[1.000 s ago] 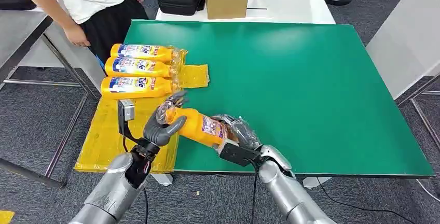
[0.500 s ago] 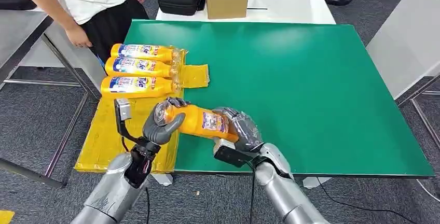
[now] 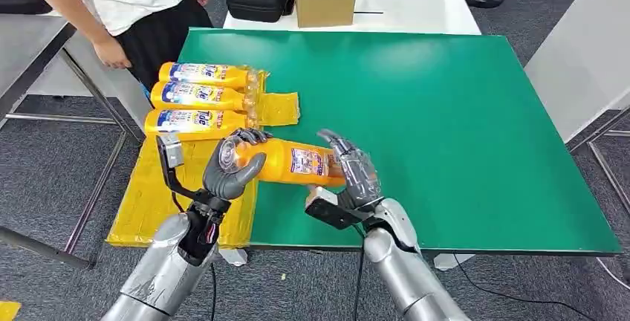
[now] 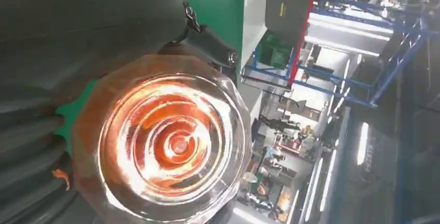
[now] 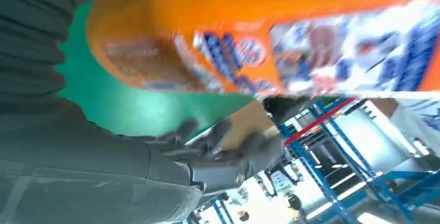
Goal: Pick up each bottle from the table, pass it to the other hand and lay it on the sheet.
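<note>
As the right hand (image 3: 349, 172) peels its fingers open and off the orange bottle (image 3: 286, 162), the left hand (image 3: 232, 166) now wraps its clear cap above the table's near edge — handover looks complete, though blur hides any lingering touch.

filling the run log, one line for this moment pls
phase: handover | bottle: left robot hand grips | right robot hand: open
</note>
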You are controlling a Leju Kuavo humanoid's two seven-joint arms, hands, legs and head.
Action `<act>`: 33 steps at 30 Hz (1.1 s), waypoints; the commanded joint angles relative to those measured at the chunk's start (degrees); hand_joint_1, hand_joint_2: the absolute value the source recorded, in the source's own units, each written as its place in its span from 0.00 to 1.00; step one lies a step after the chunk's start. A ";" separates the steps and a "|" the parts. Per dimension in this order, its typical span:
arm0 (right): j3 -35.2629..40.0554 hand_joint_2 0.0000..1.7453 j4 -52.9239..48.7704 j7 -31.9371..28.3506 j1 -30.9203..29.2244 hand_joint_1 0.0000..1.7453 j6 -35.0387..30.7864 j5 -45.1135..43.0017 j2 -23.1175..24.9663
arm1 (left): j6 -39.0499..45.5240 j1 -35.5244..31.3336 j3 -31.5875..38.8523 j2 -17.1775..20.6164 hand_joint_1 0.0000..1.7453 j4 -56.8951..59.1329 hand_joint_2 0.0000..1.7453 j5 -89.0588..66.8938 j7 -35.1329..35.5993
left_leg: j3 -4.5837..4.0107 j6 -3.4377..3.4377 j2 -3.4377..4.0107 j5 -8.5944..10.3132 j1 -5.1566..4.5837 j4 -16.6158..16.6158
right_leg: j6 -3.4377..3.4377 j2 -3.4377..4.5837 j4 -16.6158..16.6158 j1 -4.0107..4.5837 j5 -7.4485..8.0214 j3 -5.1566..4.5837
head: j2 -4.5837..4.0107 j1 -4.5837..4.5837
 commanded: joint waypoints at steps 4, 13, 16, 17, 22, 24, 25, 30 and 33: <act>-1.37 0.00 4.39 1.49 -5.22 0.00 0.55 -0.11 -0.12 | 0.78 0.49 -2.03 0.51 1.00 0.41 1.00 0.46 0.95 | 0.29 -0.12 0.14 -0.17 0.06 0.04 | -0.11 0.09 0.02 0.07 -0.13 0.27 | 0.00 0.00; -1.89 0.00 4.69 1.32 -5.29 0.00 1.32 -0.68 -0.17 | 1.65 0.95 -1.68 0.36 1.00 -0.53 1.00 0.69 1.13 | 0.16 -0.06 0.12 -0.07 0.00 -0.03 | -0.06 0.08 -0.02 0.00 -0.04 0.12 | 0.00 0.00; -2.23 0.00 4.46 1.00 -4.60 0.00 2.14 -1.43 -0.42 | 3.97 1.01 -0.90 0.43 1.00 -0.73 1.00 0.14 1.22 | 0.27 -0.10 0.16 -0.13 0.03 -0.01 | -0.09 0.12 -0.01 0.04 -0.09 0.24 | 0.00 0.02; -2.24 0.00 4.49 0.87 -4.43 0.00 2.59 -1.70 -0.49 | 5.34 0.84 -0.60 0.41 1.00 -0.47 1.00 -0.52 0.97 | 0.22 -0.09 0.13 -0.11 0.02 -0.01 | -0.08 0.09 -0.01 0.03 -0.08 0.20 | 0.00 0.00; -1.85 0.00 6.26 0.05 -4.48 0.00 5.22 -2.87 -0.71 | 17.50 -2.71 2.62 -1.25 1.00 4.63 1.00 -5.94 -2.31 | 0.22 -0.11 0.00 -0.11 0.09 0.05 | -0.11 -0.06 -0.01 0.10 -0.11 0.24 | 0.00 0.02; -1.86 0.00 6.68 -0.01 -4.68 0.00 5.77 -3.12 -0.82 | 19.13 -3.60 3.09 -1.31 1.00 5.59 1.00 -7.04 -3.21 | 0.20 -0.10 -0.04 -0.06 0.06 0.01 | -0.09 -0.09 -0.02 0.07 -0.08 0.21 | 0.00 0.04; -1.91 0.00 6.81 -0.04 -4.79 0.00 5.79 -3.17 -0.82 | 19.01 -3.91 3.24 -1.20 1.00 5.98 1.00 -6.97 -3.17 | 0.33 -0.15 -0.01 -0.13 0.11 0.03 | -0.14 -0.07 -0.01 0.12 -0.13 0.34 | 0.00 0.00; -1.48 0.00 8.77 0.06 -5.48 0.00 6.65 -3.33 -1.20 | 22.14 -6.12 4.45 -1.98 1.00 10.24 1.00 -8.36 -4.11 | 0.36 -0.14 0.03 -0.17 0.11 0.06 | -0.13 -0.03 0.00 0.13 -0.16 0.37 | 0.00 0.02; -1.32 0.00 10.43 0.10 -5.73 0.00 6.59 -3.47 -1.29 | 23.49 -8.59 5.18 -2.56 1.00 14.66 1.00 -8.52 -4.66 | 0.76 -0.29 0.14 -0.48 0.26 0.28 | -0.28 0.02 0.13 0.29 -0.41 0.80 | 0.00 0.02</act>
